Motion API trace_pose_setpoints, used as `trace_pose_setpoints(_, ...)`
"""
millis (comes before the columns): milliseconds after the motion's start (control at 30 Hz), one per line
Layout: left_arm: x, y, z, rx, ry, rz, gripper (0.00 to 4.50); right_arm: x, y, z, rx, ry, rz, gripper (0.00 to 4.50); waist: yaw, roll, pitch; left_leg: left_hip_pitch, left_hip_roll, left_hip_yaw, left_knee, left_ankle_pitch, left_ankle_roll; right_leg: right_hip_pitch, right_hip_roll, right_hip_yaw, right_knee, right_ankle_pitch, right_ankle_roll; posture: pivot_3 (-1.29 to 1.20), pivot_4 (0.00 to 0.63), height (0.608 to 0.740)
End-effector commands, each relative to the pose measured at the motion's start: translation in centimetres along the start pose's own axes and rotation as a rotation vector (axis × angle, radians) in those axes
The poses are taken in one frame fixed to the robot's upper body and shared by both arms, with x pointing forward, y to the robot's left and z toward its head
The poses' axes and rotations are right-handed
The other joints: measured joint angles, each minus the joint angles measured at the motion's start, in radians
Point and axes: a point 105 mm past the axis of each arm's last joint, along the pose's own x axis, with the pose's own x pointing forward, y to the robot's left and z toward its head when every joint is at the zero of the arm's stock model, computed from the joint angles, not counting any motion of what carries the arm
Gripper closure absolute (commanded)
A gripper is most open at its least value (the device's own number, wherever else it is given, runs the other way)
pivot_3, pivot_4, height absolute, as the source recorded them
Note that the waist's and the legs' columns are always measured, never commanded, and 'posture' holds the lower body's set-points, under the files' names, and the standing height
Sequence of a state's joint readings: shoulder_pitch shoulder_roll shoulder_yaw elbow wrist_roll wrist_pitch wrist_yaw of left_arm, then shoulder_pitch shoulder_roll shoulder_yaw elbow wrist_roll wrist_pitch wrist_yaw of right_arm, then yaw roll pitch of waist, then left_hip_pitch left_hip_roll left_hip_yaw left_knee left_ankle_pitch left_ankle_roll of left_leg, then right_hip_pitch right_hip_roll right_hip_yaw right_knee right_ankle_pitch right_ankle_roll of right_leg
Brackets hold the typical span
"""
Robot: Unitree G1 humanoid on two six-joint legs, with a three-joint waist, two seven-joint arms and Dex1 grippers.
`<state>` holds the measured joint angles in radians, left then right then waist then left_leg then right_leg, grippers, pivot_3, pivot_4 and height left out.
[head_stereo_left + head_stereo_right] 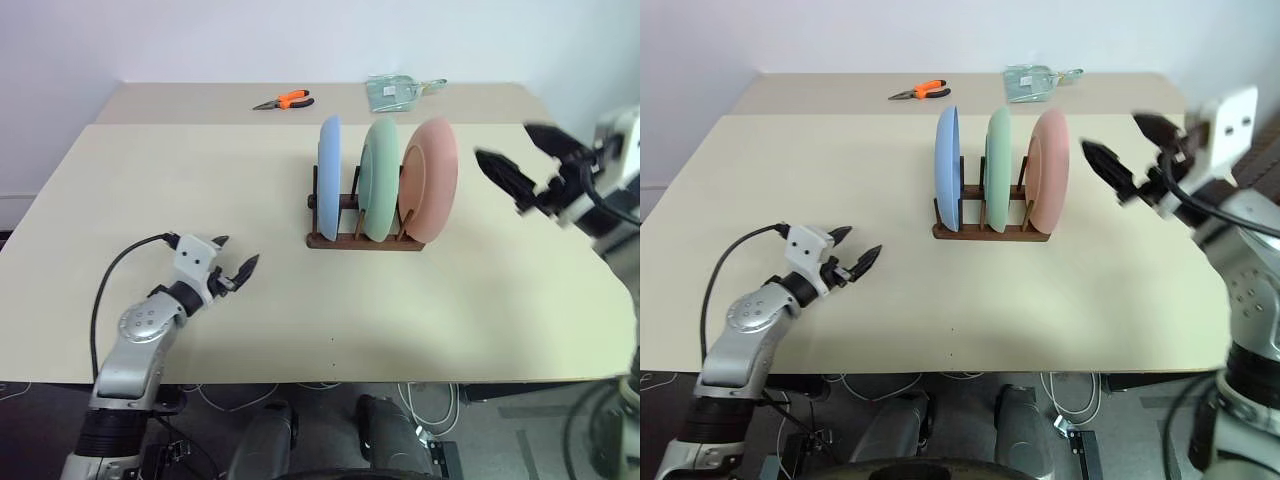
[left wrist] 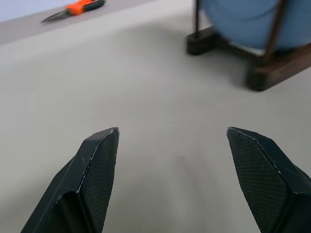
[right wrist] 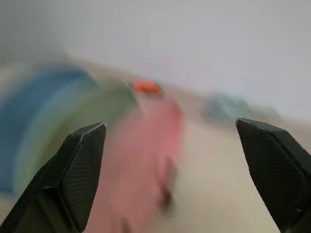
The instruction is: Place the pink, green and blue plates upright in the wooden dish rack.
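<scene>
The blue plate point(image 1: 329, 176), the green plate point(image 1: 379, 178) and the pink plate point(image 1: 432, 179) stand upright side by side in the dark wooden dish rack point(image 1: 364, 239) at the table's middle. To the right of the pink plate and clear of it, my right gripper point(image 1: 517, 161) is open and holds nothing. My left gripper point(image 1: 235, 258) hovers low over the table's near left, well away from the rack, also open and empty. In the left wrist view the blue plate point(image 2: 245, 19) and the rack's end point(image 2: 272, 68) lie beyond the fingers.
Orange-handled pliers point(image 1: 284, 100) and a translucent green dustpan point(image 1: 395, 91) lie at the table's far edge. The beige table point(image 1: 200, 190) ends close on the right, near my right arm. A black cable runs along my left forearm.
</scene>
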<state>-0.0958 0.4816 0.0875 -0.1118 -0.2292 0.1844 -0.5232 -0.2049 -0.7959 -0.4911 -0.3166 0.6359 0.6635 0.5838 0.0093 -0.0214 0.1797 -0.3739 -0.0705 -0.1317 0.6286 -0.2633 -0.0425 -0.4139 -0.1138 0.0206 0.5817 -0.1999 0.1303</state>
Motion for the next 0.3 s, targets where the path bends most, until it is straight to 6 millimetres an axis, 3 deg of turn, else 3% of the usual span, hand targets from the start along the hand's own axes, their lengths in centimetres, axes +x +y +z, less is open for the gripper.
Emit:
trace_pose_setpoints(33, -0.3, 1.2, 1.0, 0.031, -0.035, 0.017, 0.86, -1.5, -0.8, -3.0, -0.066, 0.105, 0.009, 0.02, -0.001, 0.001, 0.0, 0.0, 0.0, 0.001, 0.0, 0.0, 0.0, 0.0, 0.0, 0.0, 0.0, 0.0, 0.0, 0.0, 0.15, 0.74)
trace_pose_setpoints(100, -0.5, 1.2, 0.8, 0.025, -0.028, 0.013, 0.86, -1.9, -0.8, -5.9, -0.098, 0.192, 0.02, 0.02, -0.002, 0.002, 0.0, 0.0, 0.0, 0.001, 0.001, 0.0, 0.0, 0.0, -0.001, 0.001, 0.0, -0.001, 0.002, 0.0, 0.15, 0.74)
trace_pose_setpoints(167, -0.6, 0.9, 0.7, 0.02, -0.022, -0.001, 0.86, -2.0, -0.5, -7.5, -0.113, 0.226, 0.033, 0.02, -0.005, 0.002, 0.001, 0.0, 0.0, 0.001, 0.001, 0.0, 0.0, 0.0, -0.001, 0.001, 0.0, -0.002, 0.003, 0.0, 0.15, 0.74)
trace_pose_setpoints(300, -0.6, 0.6, 0.7, -0.004, -0.02, 0.002, 0.86, -1.3, -0.3, -8.4, -0.124, 0.221, 0.043, 0.02, -0.005, 0.003, 0.001, 0.0, 0.0, 0.001, 0.001, 0.0, 0.0, 0.0, -0.001, 0.001, 0.0, -0.002, 0.003, 0.0, 0.15, 0.74)
